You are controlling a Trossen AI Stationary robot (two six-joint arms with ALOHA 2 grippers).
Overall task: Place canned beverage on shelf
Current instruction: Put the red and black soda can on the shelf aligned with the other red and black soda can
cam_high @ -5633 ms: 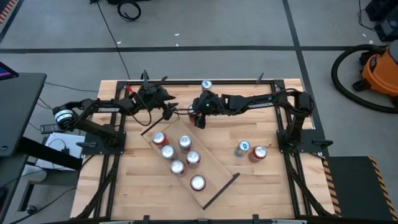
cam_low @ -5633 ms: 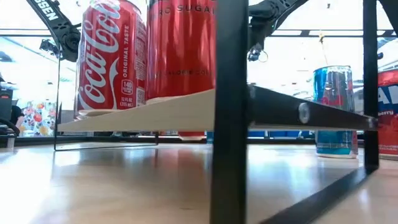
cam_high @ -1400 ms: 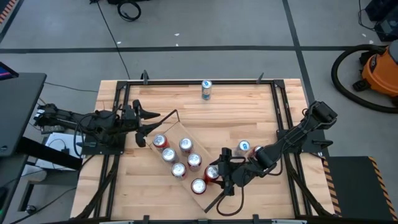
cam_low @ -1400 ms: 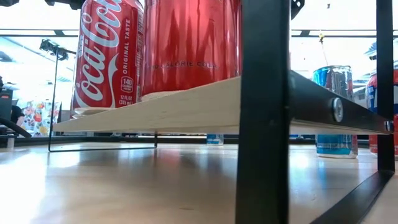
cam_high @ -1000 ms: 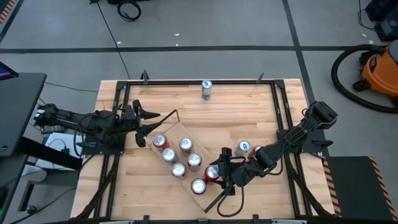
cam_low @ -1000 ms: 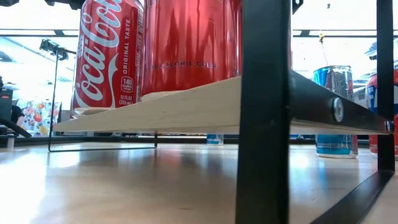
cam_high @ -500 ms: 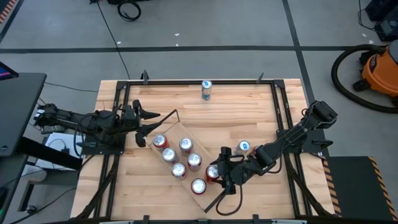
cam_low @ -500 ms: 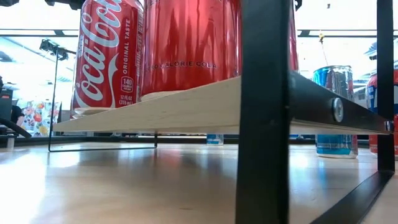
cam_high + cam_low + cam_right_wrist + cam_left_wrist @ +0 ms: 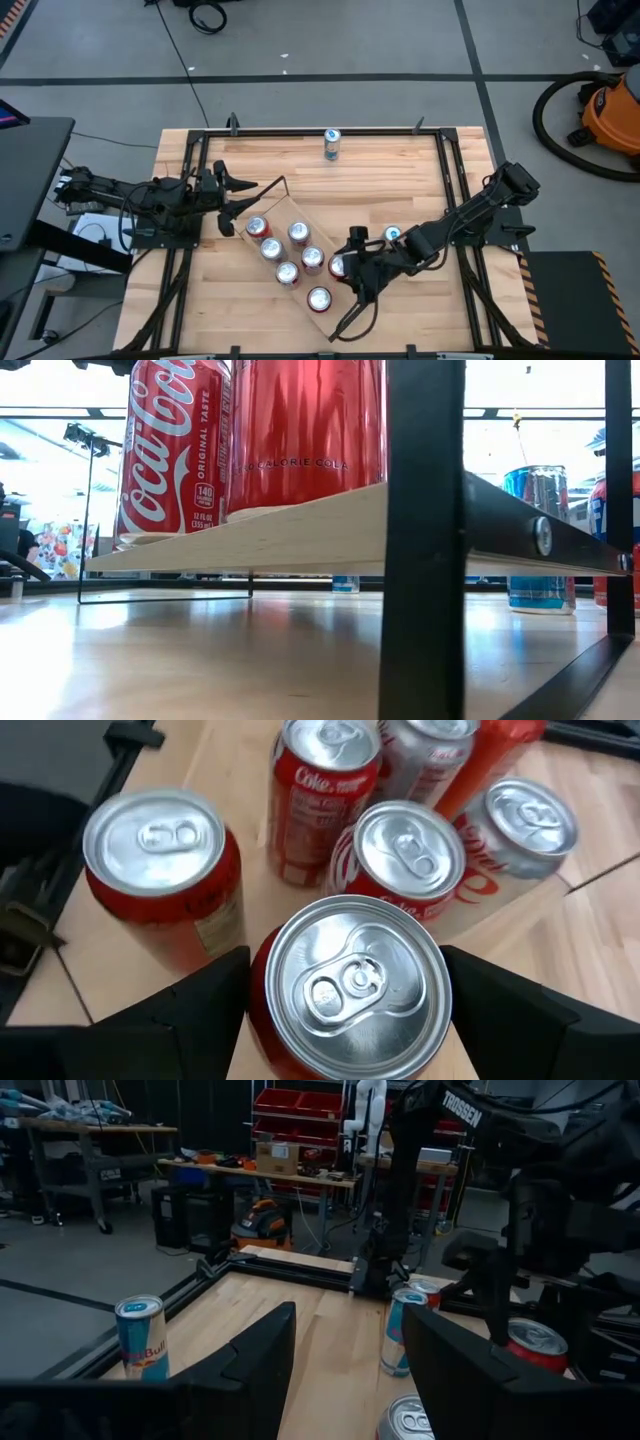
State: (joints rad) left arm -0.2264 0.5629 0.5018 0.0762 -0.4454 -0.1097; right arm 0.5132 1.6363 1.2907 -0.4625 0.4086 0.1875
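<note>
The shelf (image 9: pixel 277 210) is a pale plank lying slantwise at mid-table, with black rods at its ends; its edge fills the low view (image 9: pixel 300 535). Several cans stand on it (image 9: pixel 287 272). My right gripper (image 9: pixel 343 266) is shut on a red can (image 9: pixel 345 975) at the shelf's right side, next to those cans. I cannot tell whether this can's bottom rests on the plank. My left gripper (image 9: pixel 235 195) is open and empty at the table's left, off the shelf's far-left end. My right gripper pinches the red can's upper wall (image 9: pixel 262 1005) between its two fingers (image 9: pixel 500 1010), one on each side, just below the rim. The fingers come slanting down from the table's right. The can stands upright, top up; its bottom is hidden.
A blue can (image 9: pixel 392 235) stands on the table to the right of my right gripper. A slim Red Bull can (image 9: pixel 331 143) stands near the far edge. A black frame (image 9: pixel 200 160) runs round the tabletop. Bare wood lies at far middle and near left.
My right gripper, still shut on the red can, has moved a long way toward the near edge, closer to the cans on the shelf. The can stays upright.
</note>
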